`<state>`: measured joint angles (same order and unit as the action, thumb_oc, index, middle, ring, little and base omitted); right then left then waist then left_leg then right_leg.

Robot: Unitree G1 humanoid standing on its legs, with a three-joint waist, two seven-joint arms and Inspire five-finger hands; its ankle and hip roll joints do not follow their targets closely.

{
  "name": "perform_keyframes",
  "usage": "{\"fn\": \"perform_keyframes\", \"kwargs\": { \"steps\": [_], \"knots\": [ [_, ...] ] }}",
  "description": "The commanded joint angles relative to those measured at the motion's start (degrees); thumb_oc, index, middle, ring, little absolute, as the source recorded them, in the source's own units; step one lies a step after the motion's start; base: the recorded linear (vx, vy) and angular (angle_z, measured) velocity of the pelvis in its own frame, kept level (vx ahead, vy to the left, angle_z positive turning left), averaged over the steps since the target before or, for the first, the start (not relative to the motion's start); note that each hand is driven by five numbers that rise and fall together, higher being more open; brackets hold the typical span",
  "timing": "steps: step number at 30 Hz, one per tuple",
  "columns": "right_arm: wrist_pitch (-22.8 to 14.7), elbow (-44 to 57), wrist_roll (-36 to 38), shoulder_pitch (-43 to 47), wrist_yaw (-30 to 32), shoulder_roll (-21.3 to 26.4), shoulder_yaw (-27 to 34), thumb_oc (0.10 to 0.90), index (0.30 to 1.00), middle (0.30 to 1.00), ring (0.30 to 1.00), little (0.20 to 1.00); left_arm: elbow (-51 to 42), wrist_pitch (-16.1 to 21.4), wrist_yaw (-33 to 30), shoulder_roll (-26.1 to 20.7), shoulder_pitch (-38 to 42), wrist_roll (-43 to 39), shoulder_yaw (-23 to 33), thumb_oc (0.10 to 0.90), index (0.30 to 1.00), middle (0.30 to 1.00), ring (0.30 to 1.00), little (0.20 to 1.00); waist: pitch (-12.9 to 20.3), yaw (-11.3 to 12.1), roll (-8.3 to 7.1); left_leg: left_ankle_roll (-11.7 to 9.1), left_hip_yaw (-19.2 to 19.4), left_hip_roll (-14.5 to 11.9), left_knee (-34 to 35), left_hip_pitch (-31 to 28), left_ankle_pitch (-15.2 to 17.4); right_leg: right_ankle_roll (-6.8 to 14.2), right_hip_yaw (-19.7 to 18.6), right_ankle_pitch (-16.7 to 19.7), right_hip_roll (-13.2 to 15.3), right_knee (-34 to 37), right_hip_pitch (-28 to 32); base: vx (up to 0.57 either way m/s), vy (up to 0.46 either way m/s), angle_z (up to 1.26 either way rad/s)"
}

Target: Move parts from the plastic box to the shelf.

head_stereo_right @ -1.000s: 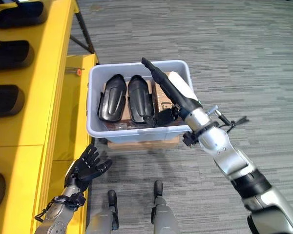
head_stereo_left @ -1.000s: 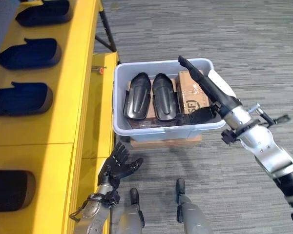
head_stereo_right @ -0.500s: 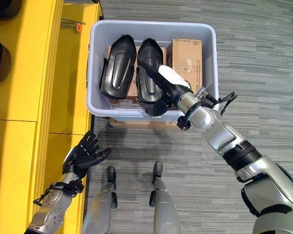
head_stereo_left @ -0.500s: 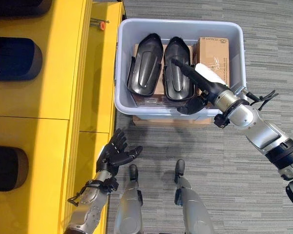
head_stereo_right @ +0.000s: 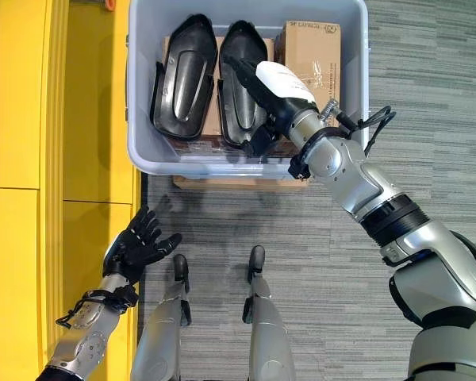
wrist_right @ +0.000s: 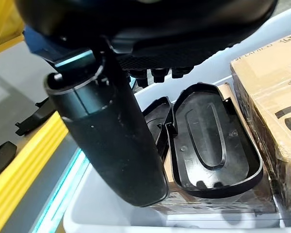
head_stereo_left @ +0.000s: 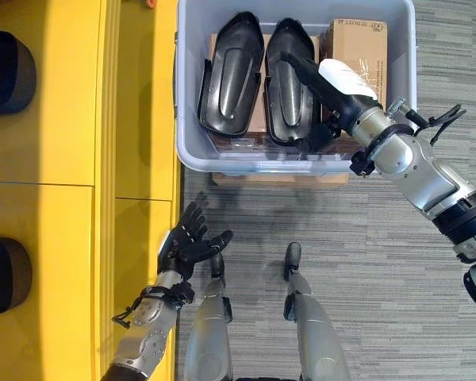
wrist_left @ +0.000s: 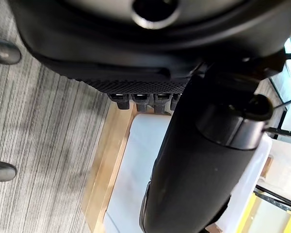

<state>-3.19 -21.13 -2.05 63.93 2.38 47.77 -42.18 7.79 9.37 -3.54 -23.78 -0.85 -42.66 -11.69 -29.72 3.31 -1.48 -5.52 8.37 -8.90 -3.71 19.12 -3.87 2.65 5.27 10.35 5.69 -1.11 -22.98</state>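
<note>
Parts, black moulded shells, lying in the grey plastic box (head_stereo_left: 192,155) at the top centre of the left eye view.

Nearest, at the lower left of that view: left hand (head_stereo_left: 187,248), palm turned inward, fingers spread and straight, holding nothing, poised over the grey striped carpet (head_stereo_left: 381,278) just beside the edge of the yellow shelf (head_stereo_left: 63,159). Shelf taking up the whole left side of the frame, with two dark parts already sitting in it: one at the left edge, low (head_stereo_left: 6,274), and one at the upper left (head_stereo_left: 8,71).

Farther up, right hand (head_stereo_left: 327,89) reaching in over the box's near wall from the right side of the frame, fingers straight and pointing toward the upper left, back of the hand with a white cover, tips lying over the right-hand black part (head_stereo_left: 289,83); gripping nothing. Whether the fingertips touch the part cannot be told.

Inside the box, two black parts side by side, long axes running near to far: left one (head_stereo_left: 232,75) and the right one next to it, both resting on brown cardboard. At the box's right end, a brown cardboard carton (head_stereo_left: 361,48), just beside the right hand. Under the box, the edge of a wooden board (head_stereo_left: 278,179) showing along its near side.
</note>
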Motion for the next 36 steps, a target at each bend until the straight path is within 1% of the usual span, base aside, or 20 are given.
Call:
{"fn": "perform_keyframes", "kwargs": {
  "steps": [1,16,24,27,36],
  "knots": [
    [-2.9,2.4,-1.0,10.6,4.8,2.2,0.4,0.900,1.000,1.000,1.000,1.000,-8.0,5.5,0.4,-2.0,-2.2,-1.8,0.5,0.900,1.000,1.000,1.000,1.000,2.3,-0.3,-0.70,0.2,-0.2,-1.3,-5.0,3.4,1.1,4.0,0.2,-11.0,3.2,-9.1,0.3,0.00,0.000,0.00],
    [-2.2,0.5,-3.9,15.0,6.1,2.7,-1.2,0.900,1.000,1.000,1.000,1.000,-8.5,6.3,-0.9,-2.1,-1.4,-2.4,1.4,0.900,1.000,1.000,1.000,1.000,0.5,-0.2,0.11,0.5,-0.5,-0.3,-5.6,6.7,1.5,4.1,0.3,-11.0,3.7,-10.9,-3.5,0.00,0.000,0.00],
    [-1.6,-0.3,-5.0,15.6,7.1,1.4,-0.6,0.900,1.000,1.000,1.000,1.000,-8.9,6.6,-1.7,-2.2,-0.9,-2.3,1.7,0.900,1.000,1.000,1.000,1.000,-0.1,-0.2,0.43,0.8,-0.9,0.1,-7.0,8.9,2.3,4.1,0.1,-11.4,3.9,-12.4,-5.8,0.00,0.000,0.00],
    [-1.4,-1.1,-5.2,15.8,7.4,0.3,-0.6,0.900,1.000,1.000,1.000,1.000,-8.9,6.6,-2.0,-2.1,-0.7,-2.3,1.5,0.900,1.000,1.000,1.000,1.000,-0.1,-0.3,0.36,1.0,-1.0,0.3,-7.6,9.9,2.8,4.0,0.1,-11.6,4.0,-13.2,-6.8,0.00,0.003,0.01],
    [-1.2,-0.4,-5.0,15.2,7.7,-1.0,0.4,0.900,1.000,1.000,1.000,1.000,-8.6,6.8,-2.5,-1.8,0.4,-2.5,1.3,0.900,1.000,1.000,1.000,1.000,-0.1,-0.7,0.12,1.4,-1.4,0.3,-10.1,11.4,4.1,3.9,-0.1,-12.3,4.3,-15.3,-8.1,0.00,0.001,0.00]
  ]
}}
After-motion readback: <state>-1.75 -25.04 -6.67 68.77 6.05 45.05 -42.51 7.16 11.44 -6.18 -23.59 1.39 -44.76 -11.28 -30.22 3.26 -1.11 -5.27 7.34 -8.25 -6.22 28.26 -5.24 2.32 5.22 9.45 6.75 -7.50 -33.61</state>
